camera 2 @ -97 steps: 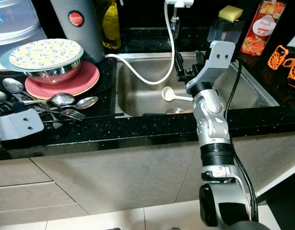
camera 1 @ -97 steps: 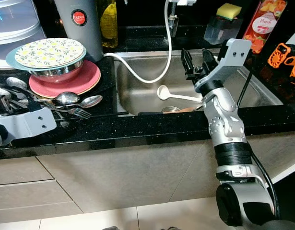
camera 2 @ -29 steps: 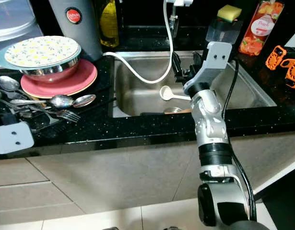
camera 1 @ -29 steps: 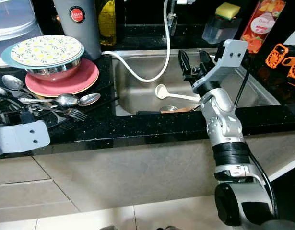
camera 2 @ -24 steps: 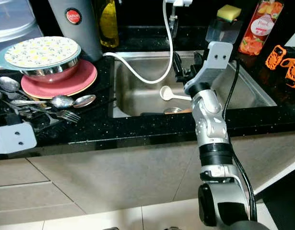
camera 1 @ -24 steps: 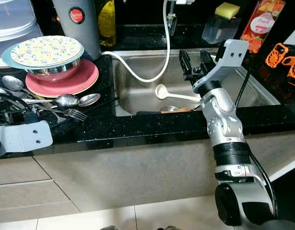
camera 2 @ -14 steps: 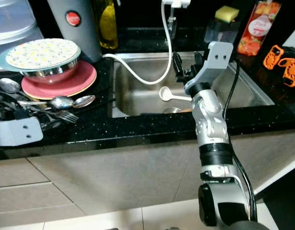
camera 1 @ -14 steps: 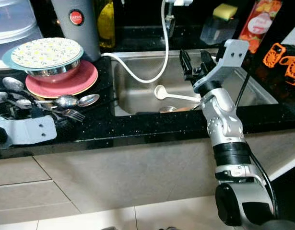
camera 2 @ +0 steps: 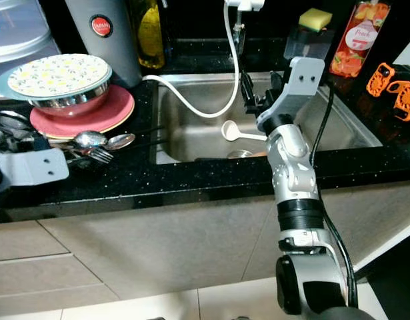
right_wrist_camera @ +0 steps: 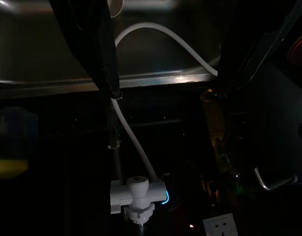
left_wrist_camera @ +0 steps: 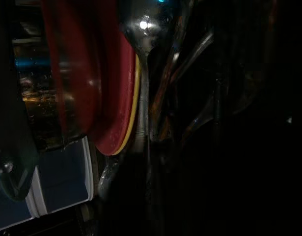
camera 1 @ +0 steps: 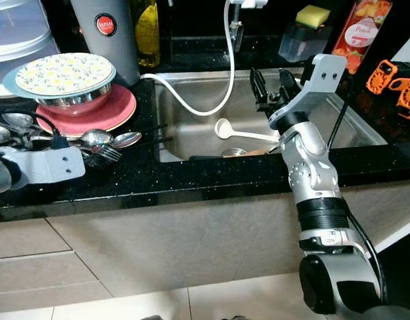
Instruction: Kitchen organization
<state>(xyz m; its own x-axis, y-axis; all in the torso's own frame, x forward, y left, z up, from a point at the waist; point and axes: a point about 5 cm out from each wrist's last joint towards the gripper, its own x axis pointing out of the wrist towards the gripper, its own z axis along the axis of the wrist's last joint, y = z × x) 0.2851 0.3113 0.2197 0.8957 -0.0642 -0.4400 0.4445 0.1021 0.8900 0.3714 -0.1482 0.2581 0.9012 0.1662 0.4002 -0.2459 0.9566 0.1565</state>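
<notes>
Cutlery pile [camera 1: 98, 141] lies on the black counter beside the red plate [camera 1: 121, 107]. Left gripper [camera 1: 15, 143] is at it — finger state unreadable. Isolate one spoon [camera 1: 127, 139]. Right gripper [camera 1: 275, 90] hovers parted above the sink [camera 1: 351, 123].

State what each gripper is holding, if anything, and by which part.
The right gripper hangs open over the sink, holding nothing. The left gripper's hold among the cutlery cannot be told.

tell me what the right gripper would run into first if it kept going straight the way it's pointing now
Probably the white hose and its white tap fitting. The right gripper hangs open over the sink, and the right wrist view looks past its fingers straight at them. Depth is unclear.
</notes>
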